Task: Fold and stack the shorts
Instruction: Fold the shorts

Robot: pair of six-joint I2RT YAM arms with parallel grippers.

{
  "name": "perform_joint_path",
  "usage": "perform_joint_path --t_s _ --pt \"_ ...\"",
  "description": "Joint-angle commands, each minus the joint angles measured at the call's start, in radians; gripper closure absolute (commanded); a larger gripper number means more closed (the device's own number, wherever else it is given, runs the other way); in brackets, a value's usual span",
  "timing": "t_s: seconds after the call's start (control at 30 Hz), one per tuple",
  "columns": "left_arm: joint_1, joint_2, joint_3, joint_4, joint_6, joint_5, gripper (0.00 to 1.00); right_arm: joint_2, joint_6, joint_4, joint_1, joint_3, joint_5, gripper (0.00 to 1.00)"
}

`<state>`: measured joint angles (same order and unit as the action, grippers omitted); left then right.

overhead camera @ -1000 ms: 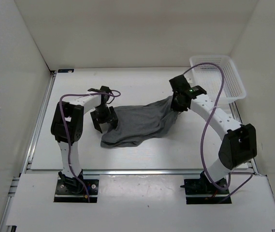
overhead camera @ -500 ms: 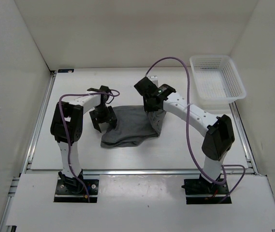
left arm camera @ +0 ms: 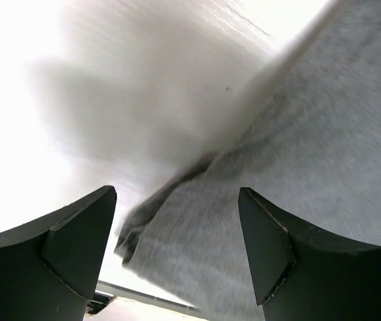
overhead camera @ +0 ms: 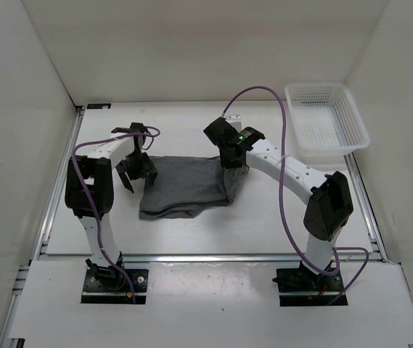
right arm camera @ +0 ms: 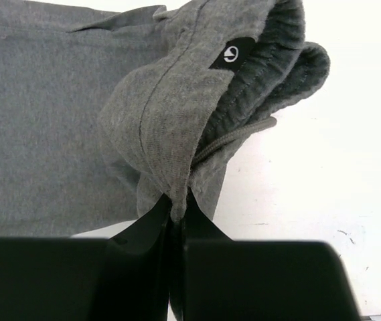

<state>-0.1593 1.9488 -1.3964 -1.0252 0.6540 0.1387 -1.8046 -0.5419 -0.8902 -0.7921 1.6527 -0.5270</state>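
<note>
Shorts (overhead camera: 184, 190): grey, lying mostly flat on the table (overhead camera: 264, 225), left part smooth, right end lifted and bunched.

Right gripper (overhead camera: 233, 165): at the right end of the shorts, jaws pressed together on a gathered fold of the waistband. Pinched cloth rising from between the black fingers (right arm camera: 143, 227) in the wrist view, with ribbed inside of the waistband turned outward. Small black label (right arm camera: 232, 53) with a white mark just above the pinch.

Left gripper (overhead camera: 139, 181): at the left edge of the shorts, jaws spread wide, nothing clamped. Cloth edge visible between the two fingertips (left arm camera: 76, 241) in the wrist view – blurred, so contact with the fabric cannot be told.

Basket (overhead camera: 358, 116): white mesh, well apart from the shorts, to their right and farther back.

Purple cable (overhead camera: 282, 123): arching above the right end of the shorts.
</note>
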Motion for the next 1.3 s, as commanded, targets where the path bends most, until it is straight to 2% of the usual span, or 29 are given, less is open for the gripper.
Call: perform_joint_path --t_s 0.0,0.2,0.57,0.8,0.93,1.03,1.1,1.13,1.27 --pt "0.010 -0.126 -0.044 -0.018 -0.005 0.035 0.15 0.051 0.005 0.000 -0.002 -0.001 -0.059 0.99" --pt "0.041 -0.152 -0.044 -0.018 -0.023 0.007 0.15 0.083 -0.004 0.000 0.047 -0.054 -0.059 0.99" --pt "0.032 -0.103 -0.044 -0.009 -0.033 -0.036 0.17 0.312 0.013 0.030 0.211 -0.332 -0.080 0.99" --pt "0.021 -0.038 -0.024 0.023 -0.011 -0.074 0.17 0.364 0.071 0.039 0.316 -0.346 -0.107 0.99" --pt "-0.014 -0.016 -0.013 0.046 -0.011 -0.120 0.25 0.364 0.089 0.048 0.335 -0.346 -0.094 0.99" --pt "-0.075 -0.005 -0.033 0.047 0.009 -0.149 0.40 0.364 0.098 0.059 0.335 -0.346 -0.071 0.99" --pt "-0.103 0.009 -0.024 0.059 0.042 -0.159 0.42 0.364 0.099 0.068 0.335 -0.337 -0.062 0.99" --pt "-0.103 0.009 -0.015 0.071 0.042 -0.174 0.48 0.364 0.099 0.068 0.335 -0.324 -0.062 0.99" --pt "-0.121 0.048 -0.015 0.091 0.053 -0.202 0.56 0.354 0.120 0.088 0.315 -0.289 -0.051 0.99"
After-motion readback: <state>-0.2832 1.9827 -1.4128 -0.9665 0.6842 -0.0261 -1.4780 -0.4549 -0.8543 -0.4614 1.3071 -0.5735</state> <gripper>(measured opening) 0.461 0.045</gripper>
